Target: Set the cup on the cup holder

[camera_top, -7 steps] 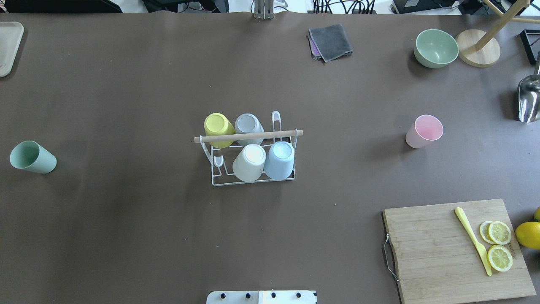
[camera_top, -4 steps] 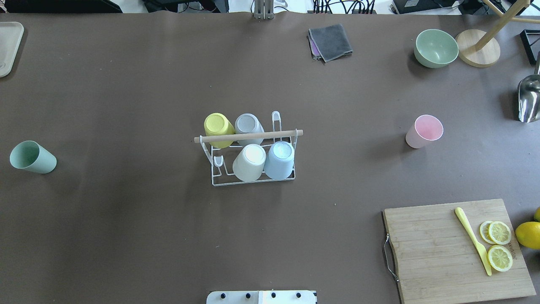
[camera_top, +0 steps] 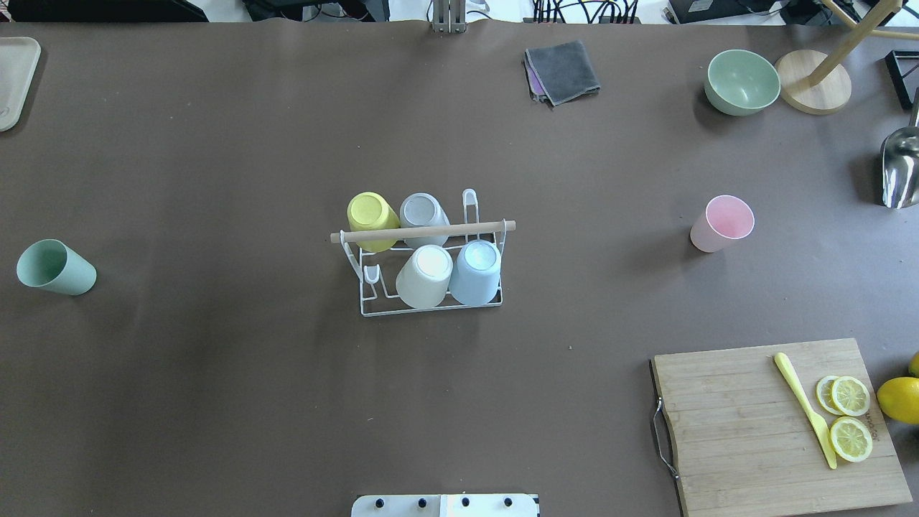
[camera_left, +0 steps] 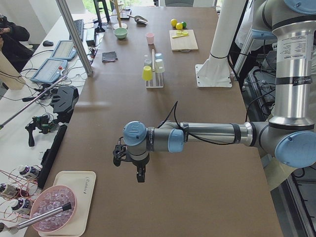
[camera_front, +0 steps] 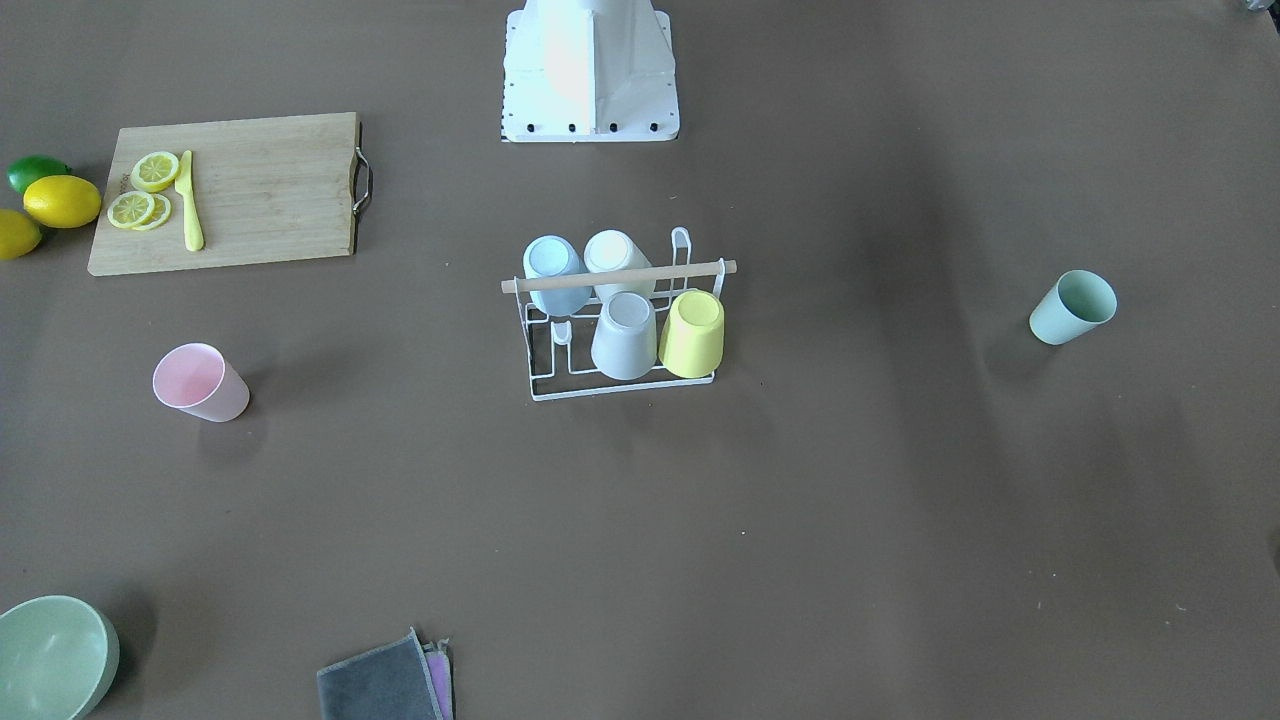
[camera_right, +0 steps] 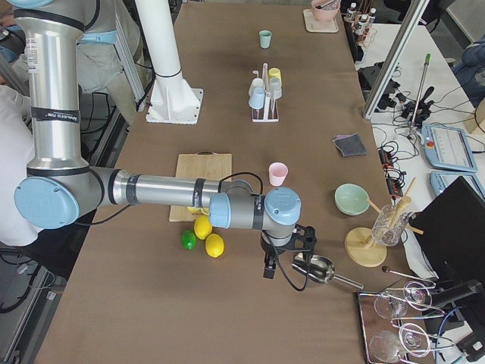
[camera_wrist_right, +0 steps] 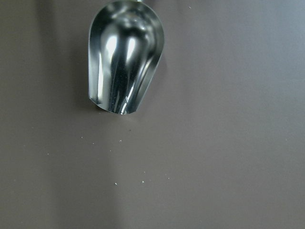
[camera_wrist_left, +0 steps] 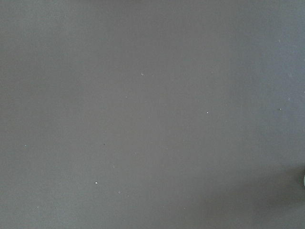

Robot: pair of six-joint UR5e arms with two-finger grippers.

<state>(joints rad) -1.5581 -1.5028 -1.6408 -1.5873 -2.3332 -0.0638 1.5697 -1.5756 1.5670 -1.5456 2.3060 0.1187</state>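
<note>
the overhead view looks forward and down from behind the robot's base (camera_top: 445, 505), while the front-facing view looks back from across the table (camera_front: 900, 500) with that base at its top; both share the cup holder (camera_top: 423, 231) at mid-table. the two side views look along the table from opposite ends, the left arm (camera_left: 207, 133) large in one, the right arm (camera_right: 159, 189) in the other. the left wrist camera hangs close over bare table, the right close over a metal scoop (camera_wrist_right: 125, 57).
</note>
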